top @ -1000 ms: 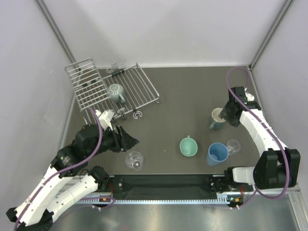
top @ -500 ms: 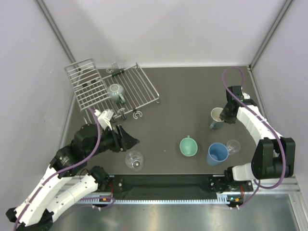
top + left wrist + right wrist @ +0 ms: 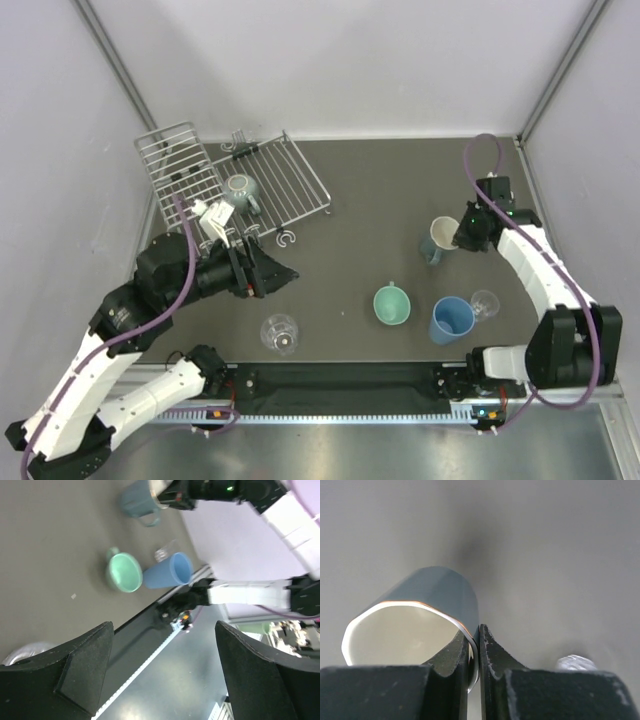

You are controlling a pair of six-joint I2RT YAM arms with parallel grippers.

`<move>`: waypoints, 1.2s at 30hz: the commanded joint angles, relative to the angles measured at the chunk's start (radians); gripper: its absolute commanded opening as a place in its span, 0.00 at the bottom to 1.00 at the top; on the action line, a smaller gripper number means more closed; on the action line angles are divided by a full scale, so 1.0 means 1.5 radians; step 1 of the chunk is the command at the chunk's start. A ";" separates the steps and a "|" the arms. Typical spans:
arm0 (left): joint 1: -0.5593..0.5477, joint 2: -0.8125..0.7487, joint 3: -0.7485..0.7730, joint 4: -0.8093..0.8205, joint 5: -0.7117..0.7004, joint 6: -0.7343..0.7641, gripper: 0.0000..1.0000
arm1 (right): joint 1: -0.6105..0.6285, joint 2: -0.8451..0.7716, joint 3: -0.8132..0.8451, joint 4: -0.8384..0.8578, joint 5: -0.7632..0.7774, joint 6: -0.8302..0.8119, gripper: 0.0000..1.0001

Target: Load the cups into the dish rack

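Dark tabletop [image 3: 380,200]: the dish rack [image 3: 190,190] at ten o'clock holds a grey-teal mug [image 3: 240,190]. The left gripper [image 3: 280,275] gapes wide, empty, at eight o'clock. A mint-green mug [image 3: 391,304] and blue tumbler [image 3: 452,320] stand at five o'clock. At three o'clock the right gripper [image 3: 458,237] pinches the rim of the cream-lined cup [image 3: 441,232].

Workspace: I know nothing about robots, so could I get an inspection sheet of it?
Surface: dark table.
Job's things: grey mug on rack; mint mug, tumbler, small glass and big glass on table; cup gripped.
Clutter: tiny speck.
Grippers: left gripper open, empty; right gripper shut on cup's rim.
Cables: purple cables along both arms.
Surroundings: white walls.
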 commanded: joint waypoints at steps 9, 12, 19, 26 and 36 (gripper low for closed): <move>0.000 0.109 0.086 0.263 0.192 0.067 0.98 | 0.026 -0.183 0.081 0.303 -0.597 0.055 0.00; 0.000 0.116 0.086 0.297 0.208 0.096 0.98 | 0.049 -0.225 0.067 0.376 -0.679 0.114 0.00; 0.001 0.091 0.002 0.488 0.317 0.058 0.98 | 0.153 -0.333 -0.010 0.632 -0.743 0.250 0.00; 0.000 0.066 -0.035 0.577 0.318 0.019 0.99 | 0.255 -0.333 -0.029 0.703 -0.699 0.282 0.00; 0.000 0.036 -0.072 0.623 0.276 0.012 0.99 | 0.308 -0.286 -0.036 0.768 -0.608 0.350 0.00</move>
